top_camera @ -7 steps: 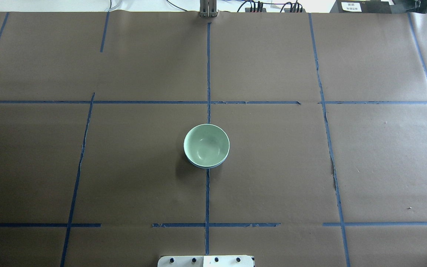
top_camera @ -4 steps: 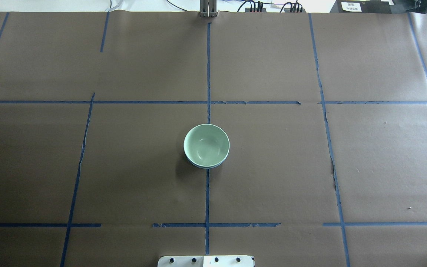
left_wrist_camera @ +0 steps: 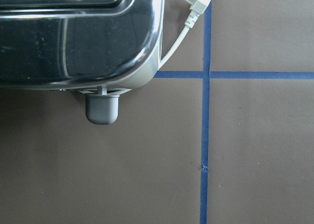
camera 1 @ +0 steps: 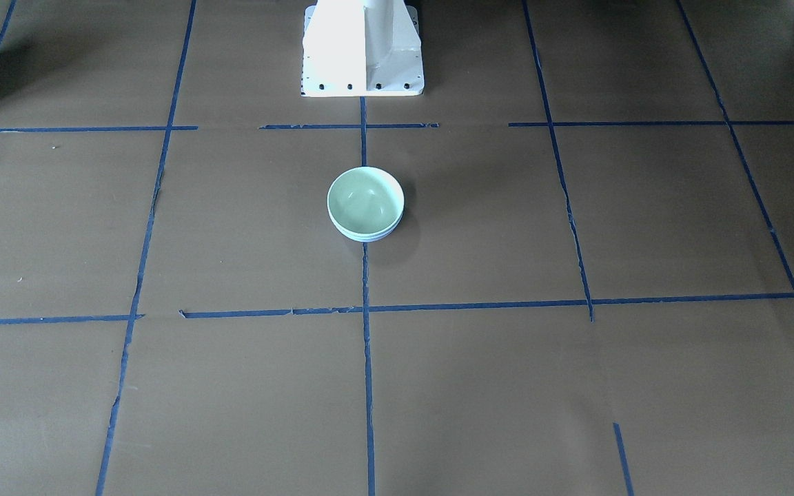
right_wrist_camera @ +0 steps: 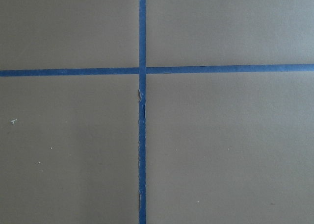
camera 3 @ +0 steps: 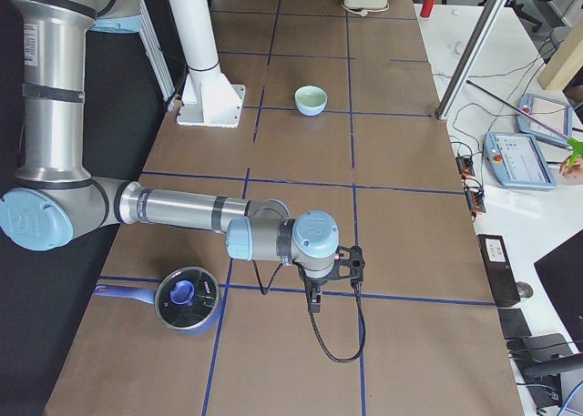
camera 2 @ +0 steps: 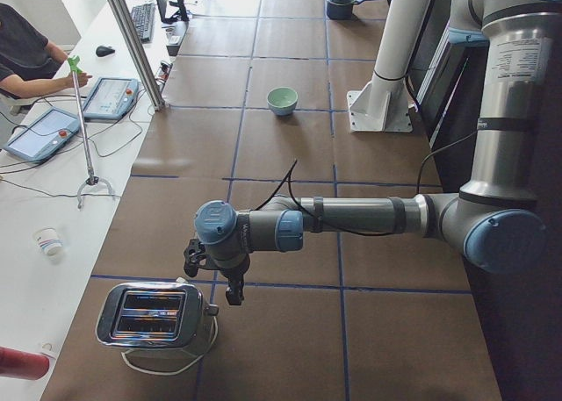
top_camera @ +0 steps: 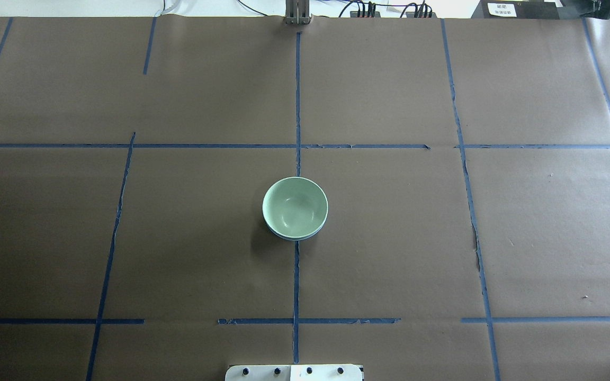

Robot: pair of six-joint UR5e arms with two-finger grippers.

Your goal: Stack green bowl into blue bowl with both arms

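Note:
The green bowl (top_camera: pixel 294 206) sits nested inside the blue bowl (top_camera: pixel 297 238) at the table's centre, on the middle tape line. Only a thin rim of the blue bowl shows under it. The stack also shows in the front view, with the green bowl (camera 1: pixel 364 198) and the blue rim (camera 1: pixel 367 237), and small in both side views. My left gripper (camera 2: pixel 230 289) hangs low over the table's left end beside a toaster, far from the bowls. My right gripper (camera 3: pixel 313 303) hangs low at the right end near a pot. Both grippers are open.
A chrome toaster (camera 2: pixel 158 318) with a white plug lead (left_wrist_camera: pixel 198 1) stands at the left end. A blue lidded pot (camera 3: pixel 187 299) stands at the right end. The white pedestal base (camera 1: pixel 362 48) is at the near edge. Operators' desks with tablets lie beyond the far edge.

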